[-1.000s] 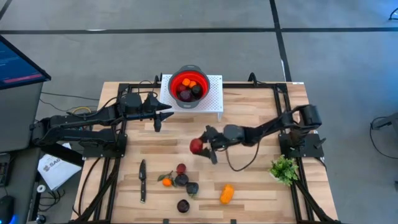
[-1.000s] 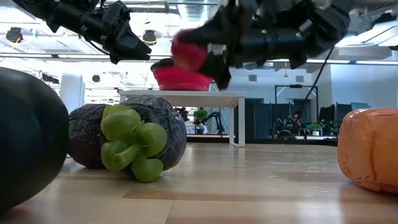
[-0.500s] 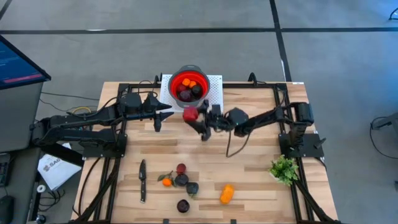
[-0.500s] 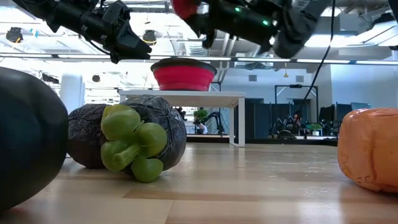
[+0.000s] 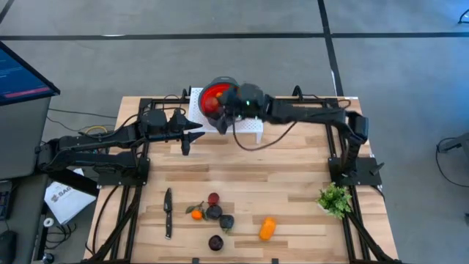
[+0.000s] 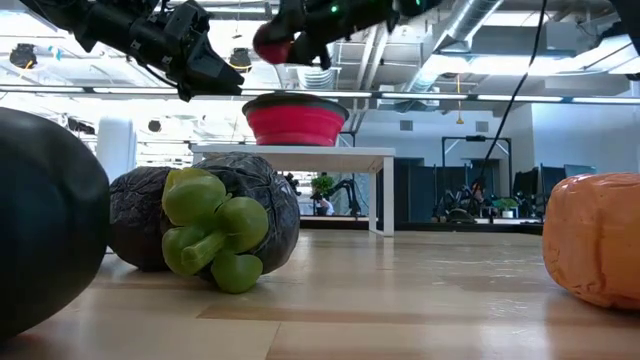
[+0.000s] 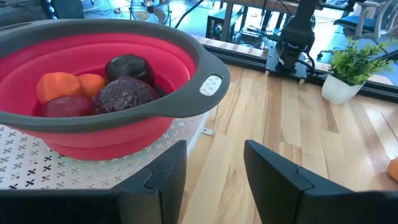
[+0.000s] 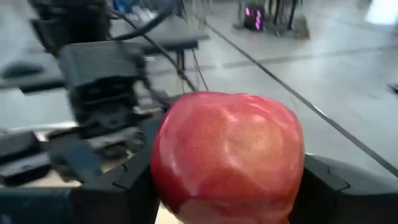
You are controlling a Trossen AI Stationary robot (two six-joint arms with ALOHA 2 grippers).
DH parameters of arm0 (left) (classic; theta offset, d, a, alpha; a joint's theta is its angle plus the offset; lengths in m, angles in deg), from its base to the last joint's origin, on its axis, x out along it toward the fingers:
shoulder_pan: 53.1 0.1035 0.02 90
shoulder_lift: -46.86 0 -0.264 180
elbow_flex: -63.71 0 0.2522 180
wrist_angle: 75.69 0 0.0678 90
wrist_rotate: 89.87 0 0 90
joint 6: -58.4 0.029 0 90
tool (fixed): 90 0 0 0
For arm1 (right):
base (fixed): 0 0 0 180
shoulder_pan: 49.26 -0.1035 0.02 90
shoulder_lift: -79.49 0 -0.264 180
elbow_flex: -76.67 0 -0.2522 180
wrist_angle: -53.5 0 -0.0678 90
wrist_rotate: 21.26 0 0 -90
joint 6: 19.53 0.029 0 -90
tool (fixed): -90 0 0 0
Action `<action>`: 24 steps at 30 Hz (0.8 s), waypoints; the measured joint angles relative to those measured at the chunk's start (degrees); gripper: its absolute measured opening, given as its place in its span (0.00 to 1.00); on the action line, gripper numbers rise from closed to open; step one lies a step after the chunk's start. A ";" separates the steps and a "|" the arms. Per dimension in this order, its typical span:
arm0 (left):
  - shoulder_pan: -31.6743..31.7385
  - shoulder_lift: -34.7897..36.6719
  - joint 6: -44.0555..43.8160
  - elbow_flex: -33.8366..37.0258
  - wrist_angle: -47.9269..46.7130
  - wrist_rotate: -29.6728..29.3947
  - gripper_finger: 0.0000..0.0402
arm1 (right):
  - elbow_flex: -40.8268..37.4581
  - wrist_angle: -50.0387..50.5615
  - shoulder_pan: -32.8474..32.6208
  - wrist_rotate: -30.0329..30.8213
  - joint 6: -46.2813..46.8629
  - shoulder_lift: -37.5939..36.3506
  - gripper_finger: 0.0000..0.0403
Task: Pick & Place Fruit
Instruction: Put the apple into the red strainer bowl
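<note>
A red apple (image 8: 227,155), one of the fruit, hangs over the red bowl (image 5: 222,81) with my right gripper (image 5: 218,108) shut on it; in the low view the apple (image 6: 272,42) is above the bowl's rim (image 6: 295,103). The bowl holds orange, red and dark fruit (image 7: 118,93) and stands on a white perforated stand (image 5: 253,121). More fruit (image 5: 212,213) lies near the table's front, with an orange piece (image 5: 267,229) to its right. My left gripper (image 7: 214,168) waits open just left of the bowl, holding nothing. My right gripper pinches the apple by its two opposite sides (image 8: 163,168) between its two fingers (image 8: 336,180). The fingers come nearly level from the table's right. The apple is lifted clear, above the bowl.
A slim black knife (image 5: 168,213) lies at the front left and a green leafy sprig (image 5: 335,199) at the right edge. Black frame rails (image 5: 341,183) run along the table's sides. Bare wood lies between the stand and the loose fruit.
My right gripper has carried the apple up from the middle of the table and toward the far edge and left, to above the bowl, rolling its wrist on the way. It has stayed shut on the apple. My left arm has kept still.
</note>
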 joint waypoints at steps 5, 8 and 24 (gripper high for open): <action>0.01 0.00 0.01 0.00 0.00 0.00 0.38 | 5.74 12.65 3.52 2.98 0.81 -0.25 0.62; 0.00 0.00 0.01 0.00 0.00 0.00 0.38 | 5.76 14.18 6.05 3.30 3.47 -0.18 0.62; 0.01 0.00 -0.01 0.00 -0.01 0.01 0.38 | 5.73 19.06 12.30 2.51 7.03 6.13 0.62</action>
